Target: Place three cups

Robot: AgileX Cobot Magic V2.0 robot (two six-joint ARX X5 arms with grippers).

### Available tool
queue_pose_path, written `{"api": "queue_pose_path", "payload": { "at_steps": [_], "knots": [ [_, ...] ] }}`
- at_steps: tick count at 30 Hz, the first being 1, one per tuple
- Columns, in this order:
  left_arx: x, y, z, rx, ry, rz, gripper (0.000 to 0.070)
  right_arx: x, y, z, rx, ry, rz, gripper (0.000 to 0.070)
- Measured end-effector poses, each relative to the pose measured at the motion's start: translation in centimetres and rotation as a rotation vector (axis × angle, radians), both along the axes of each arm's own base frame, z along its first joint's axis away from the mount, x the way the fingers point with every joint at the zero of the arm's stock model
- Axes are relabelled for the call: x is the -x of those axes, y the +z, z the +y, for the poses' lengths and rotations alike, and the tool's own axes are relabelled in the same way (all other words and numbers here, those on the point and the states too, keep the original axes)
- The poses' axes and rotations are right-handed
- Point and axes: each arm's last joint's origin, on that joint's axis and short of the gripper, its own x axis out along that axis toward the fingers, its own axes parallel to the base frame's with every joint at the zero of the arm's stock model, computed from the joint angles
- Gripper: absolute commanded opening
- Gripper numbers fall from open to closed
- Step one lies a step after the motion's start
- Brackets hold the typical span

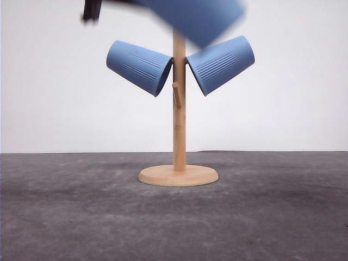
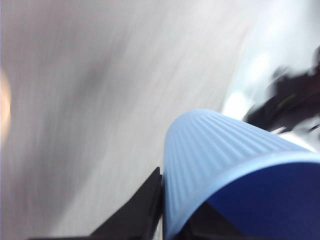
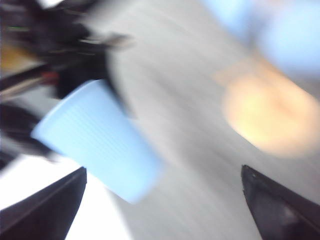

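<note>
Already two cups hang on the wooden stand [image 1: 178, 136], one cup [image 1: 139, 66] at ten o'clock of the post, the other [image 1: 220, 64] at two o'clock. One peg [image 1: 176, 95] is bare. Blurred at twelve o'clock, the third cup [image 1: 198, 19] is pinched by the left gripper [image 2: 167, 220]. The right gripper [image 3: 162, 210] has its jaws spread, empty. No writing is readable anywhere.

light-blue ribbed cups [image 1: 139, 67], pale wooden rack [image 1: 178, 175], dark grey table [image 1: 65, 217]

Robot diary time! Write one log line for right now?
left claw: holding third cup | right claw: open | two cups hung on wooden stand
</note>
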Motion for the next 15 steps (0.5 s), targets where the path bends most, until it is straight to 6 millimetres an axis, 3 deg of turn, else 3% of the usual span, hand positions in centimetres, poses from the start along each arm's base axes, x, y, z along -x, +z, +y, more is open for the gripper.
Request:
{"api": "queue_pose_path", "payload": {
  "at_steps": [3, 6, 15],
  "knots": [
    [0.9, 2.4, 1.3, 0.113, -0.017, -0.094, 0.0, -0.7, 0.3, 0.8, -0.112, 0.139, -0.023, 0.0639],
    [1.5, 4.0, 2.5, 0.191, -0.038, -0.141, 0.0, -1.3, 0.4, 1.6, -0.163, 0.22, -0.042, 0.0694],
    [0.8, 5.1, 3.8, 0.32, -0.113, -0.143, 0.0, -2.9, -0.2, 4.6, -0.25, 0.429, -0.044, 0.07]
  ]
}}
